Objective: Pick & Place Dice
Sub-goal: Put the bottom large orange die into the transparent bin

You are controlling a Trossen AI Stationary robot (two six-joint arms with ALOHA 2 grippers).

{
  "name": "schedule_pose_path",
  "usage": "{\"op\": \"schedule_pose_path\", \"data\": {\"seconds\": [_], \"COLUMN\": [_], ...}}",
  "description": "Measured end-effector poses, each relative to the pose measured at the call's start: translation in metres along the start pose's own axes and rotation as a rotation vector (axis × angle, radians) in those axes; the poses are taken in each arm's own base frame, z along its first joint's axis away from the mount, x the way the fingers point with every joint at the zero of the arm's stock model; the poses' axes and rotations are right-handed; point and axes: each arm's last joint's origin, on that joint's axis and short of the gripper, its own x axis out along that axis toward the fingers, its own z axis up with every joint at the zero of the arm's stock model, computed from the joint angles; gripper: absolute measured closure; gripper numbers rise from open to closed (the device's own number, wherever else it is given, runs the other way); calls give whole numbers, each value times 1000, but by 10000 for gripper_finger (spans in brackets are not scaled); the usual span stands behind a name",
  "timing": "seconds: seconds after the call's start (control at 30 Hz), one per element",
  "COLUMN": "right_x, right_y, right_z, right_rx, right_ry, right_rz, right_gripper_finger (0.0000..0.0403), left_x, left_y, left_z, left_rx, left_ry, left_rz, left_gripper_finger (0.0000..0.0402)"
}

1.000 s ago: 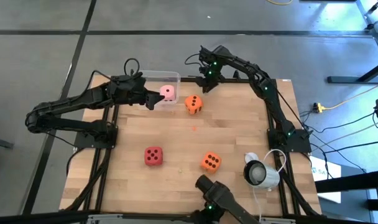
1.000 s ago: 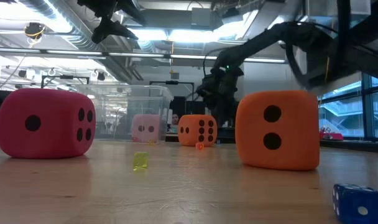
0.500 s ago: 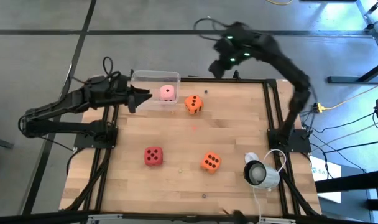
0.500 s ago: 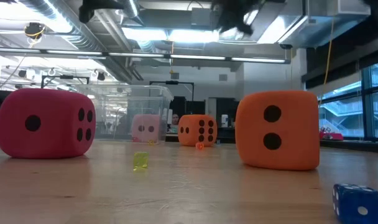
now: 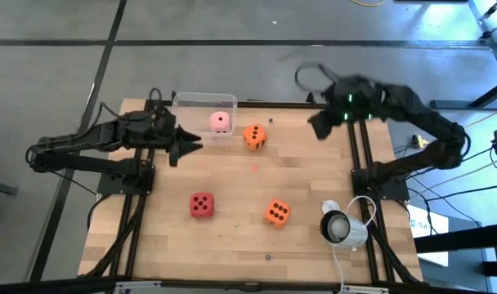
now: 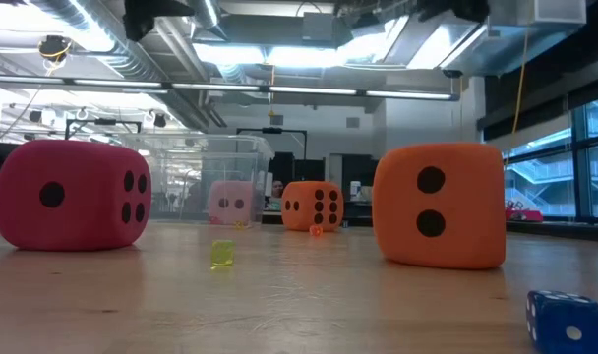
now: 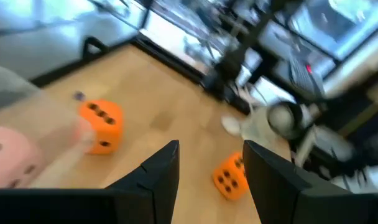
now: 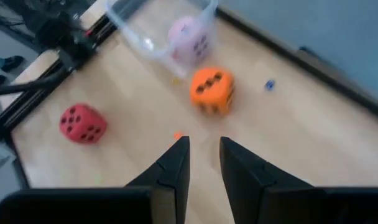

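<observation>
A pale pink die [image 5: 221, 122] sits inside a clear container [image 5: 183, 104] at the table's far edge. One orange die [image 5: 254, 135] rests on the wood just right of it. A red die [image 5: 201, 204] and a second orange die [image 5: 276, 212] rest nearer the front. My left gripper [image 5: 187, 147] hovers open near the container's left front corner, with nothing between its fingers [image 7: 158, 177]. My right gripper [image 5: 318, 126] hangs high over the far right of the table, blurred in the high view. It is open by a narrow gap [image 8: 204, 158] and holds nothing.
A white round device [image 5: 342, 227] with a cable lies at the near right corner. Tiny cubes lie loose: a blue one [image 6: 567, 320] near the front, a yellow-green one [image 6: 221, 254], and a blue one [image 8: 269, 84] by the far edge. Bare wood lies between the dice.
My right gripper has risen from beside the far orange die and swung up and toward the table's right edge. My left gripper has drawn back from the container toward the table's left and near side. All dice have stayed in place.
</observation>
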Motion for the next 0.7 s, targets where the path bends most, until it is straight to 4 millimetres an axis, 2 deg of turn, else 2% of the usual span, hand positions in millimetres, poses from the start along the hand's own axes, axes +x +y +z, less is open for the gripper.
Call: {"op": "schedule_pose_path", "data": {"seconds": [0.13, 0.23, 0.4, 0.53, 0.7], "right_x": [13, 22, 32, 42, 61], "right_y": [4, 10, 28, 43, 69], "right_z": [-35, -52, -70, -80, -97], "right_rx": [8, -14, -96, -181, -400], "right_ry": [37, 80, 141, 150, 210], "right_rz": [-28, -36, -16, -47, -9], "right_gripper_finger": [310, 295, 265, 250, 229], "left_x": [16, 25, 38, 40, 39], "left_y": [-5, -9, -26, -40, -46], "left_z": [-7, -9, -1, 8, 4], "left_rx": [60, 93, 218, 302, 343], "left_ry": [87, 128, 198, 242, 345], "left_rz": [-47, -67, -112, -94, -68], "left_gripper_finger": [234, 234, 234, 234, 234]}}
